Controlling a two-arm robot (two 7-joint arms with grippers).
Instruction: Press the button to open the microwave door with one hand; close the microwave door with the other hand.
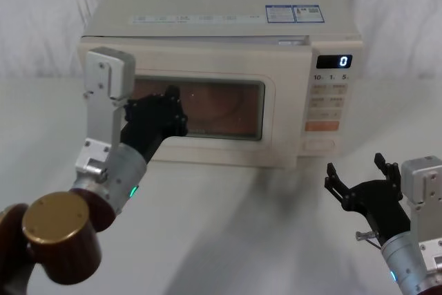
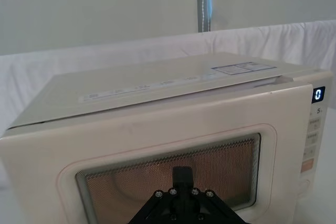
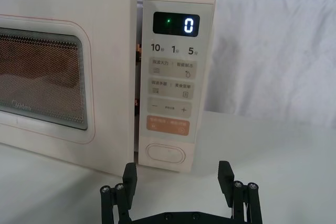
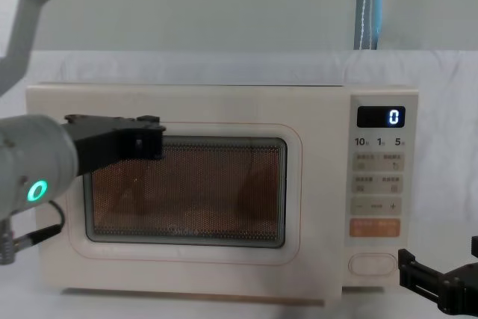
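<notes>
The cream microwave door [image 1: 207, 67] stands almost closed, with a thin dark gap beside the control panel [image 3: 176, 51]. My left gripper [image 1: 171, 110] is shut and its tip sits at the left part of the dark glass window [image 4: 202, 192]; in the left wrist view the left gripper [image 2: 182, 174] points straight at the mesh glass. The plain oval button [image 3: 166, 154] sits at the bottom of the panel, under the orange key [image 3: 168, 125]. My right gripper [image 1: 358, 170] is open, low over the table, a short way in front of the button [image 1: 316, 144] and apart from it.
The microwave stands on a white-draped table [image 1: 228, 212] with a white cloth backdrop behind. The display [image 4: 382, 116] reads 0. A brown and gold joint of my left arm [image 1: 55, 236] fills the near left corner. A metal pole [image 4: 368, 5] rises behind the microwave.
</notes>
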